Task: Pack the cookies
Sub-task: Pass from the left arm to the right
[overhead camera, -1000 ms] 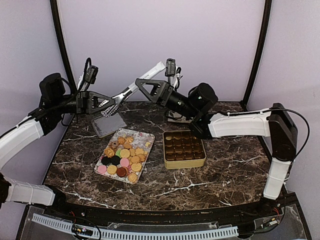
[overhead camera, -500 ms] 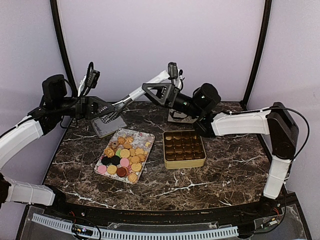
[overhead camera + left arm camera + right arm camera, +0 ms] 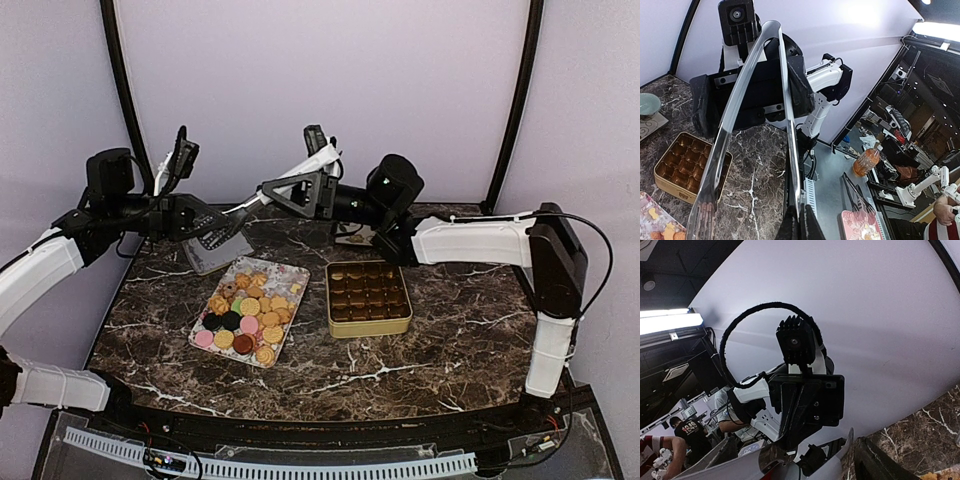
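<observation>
A dark marble table filled the scene, with two white-and-black arms reaching in from its near corners and meeting in the air above its far edge.

The left arm rose from the near left and bent inward. Its wrist was level and pointed right. The left gripper had its fingers pressed together on one arm of a pair of metal tongs, near the toothed tips. The tongs ran up and to the right towards the other arm.

The right arm climbed the right side of the table, then stretched left, well above the surface. The right gripper faced the left one with its fingers spread wide. In the left wrist view the tongs passed between those fingers. Whether either finger touched the metal could not be told.

Below the arms, a flowery rectangular tray lay at the middle left of the table. The cookies were heaped on it: tan ones at the far end, with pink, green, yellow and dark brown discs nearer the camera.

A gold tin stood open just to the right of the tray, apart from it, showing a grid of brown compartments.

A flat grey sheet lay behind the tray, under the left gripper.

A small bowl sat on a mat behind the tin, partly hidden by the right arm in the top view.
</observation>
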You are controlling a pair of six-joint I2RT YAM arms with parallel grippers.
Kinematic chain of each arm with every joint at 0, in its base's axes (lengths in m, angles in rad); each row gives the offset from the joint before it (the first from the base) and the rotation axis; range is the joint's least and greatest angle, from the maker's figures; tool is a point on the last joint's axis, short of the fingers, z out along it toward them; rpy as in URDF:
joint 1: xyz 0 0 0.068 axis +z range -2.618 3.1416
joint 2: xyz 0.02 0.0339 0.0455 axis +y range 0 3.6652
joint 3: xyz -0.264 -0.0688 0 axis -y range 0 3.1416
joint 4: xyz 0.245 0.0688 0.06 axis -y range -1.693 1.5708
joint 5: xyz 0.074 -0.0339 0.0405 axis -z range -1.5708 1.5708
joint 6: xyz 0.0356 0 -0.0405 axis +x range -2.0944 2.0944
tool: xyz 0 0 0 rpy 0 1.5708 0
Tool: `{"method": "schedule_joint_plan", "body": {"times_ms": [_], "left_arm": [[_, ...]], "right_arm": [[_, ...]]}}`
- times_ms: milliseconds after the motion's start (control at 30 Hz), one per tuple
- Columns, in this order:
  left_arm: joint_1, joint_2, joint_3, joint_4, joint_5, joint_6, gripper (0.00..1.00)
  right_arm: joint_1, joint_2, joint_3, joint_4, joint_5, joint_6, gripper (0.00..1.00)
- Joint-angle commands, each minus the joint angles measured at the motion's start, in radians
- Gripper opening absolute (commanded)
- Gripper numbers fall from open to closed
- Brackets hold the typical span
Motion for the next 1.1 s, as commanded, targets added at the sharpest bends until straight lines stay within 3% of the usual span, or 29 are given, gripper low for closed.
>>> {"method": "schedule_joint_plan", "body": {"times_ms": [0, 200, 367, 567, 1067], "left_arm": [[-0.002, -0.017, 0.043, -0.013, 0.031, 0.043, 0.00], [-0.001, -0.020, 0.041, -0.020, 0.027, 0.040, 0.00], [0.002, -0.022, 0.037, -0.016, 0.027, 0.032, 0.00], [0.003, -0.022, 0.028, 0.024, 0.032, -0.004, 0.00], [0.006, -0.022, 0.028, 0.020, 0.029, -0.007, 0.00]], "right_arm": [[0.000, -0.027, -0.012, -0.008, -0.013, -0.034, 0.78], [-0.015, -0.092, -0.053, -0.038, 0.005, -0.084, 0.71], [-0.027, -0.168, -0.108, -0.081, 0.039, -0.142, 0.81], [-0.038, -0.217, -0.149, -0.105, 0.070, -0.179, 0.83], [-0.021, -0.192, -0.111, -0.171, 0.008, -0.202, 0.64]]}}
